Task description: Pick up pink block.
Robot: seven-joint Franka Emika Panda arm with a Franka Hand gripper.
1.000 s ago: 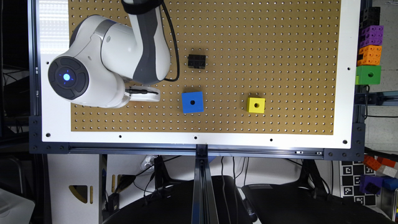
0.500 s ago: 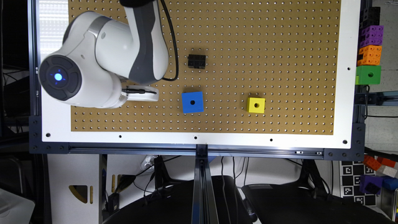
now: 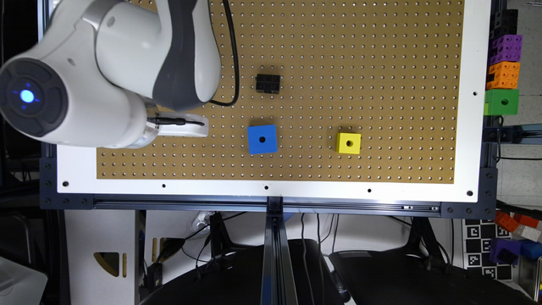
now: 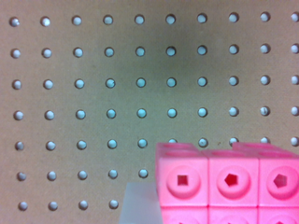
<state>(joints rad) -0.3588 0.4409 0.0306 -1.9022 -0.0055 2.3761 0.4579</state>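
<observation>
Wrist view puts the pink block (image 4: 229,182) right up against the lens, three holed cubes across, with a pale blurry shape (image 4: 140,205) beside it that could be a gripper finger, though I can't say for sure. So whether the gripper is spread apart, closed or clamped on the block, I honestly can't tell from these shots. Behind the block is the pegboard (image 4: 93,93), a soft shadow across it, and the board looks some way off, so my guess is the block is up off the surface rather than sitting on it, but that's just a read. In the exterior view the gripper (image 3: 182,126) shows as a white bit poking out from under the arm's big wrist (image 3: 72,101), near the exterior view's left edge of the board. Going outward from there: a blue cube (image 3: 262,139) just beside, a yellow cube (image 3: 349,143) further toward the exterior view's right, and a black block (image 3: 268,83) above the blue one. Progress-wise, the arm is at the block and possibly has it; what's left is confirming a firm hold and a clean lift.
</observation>
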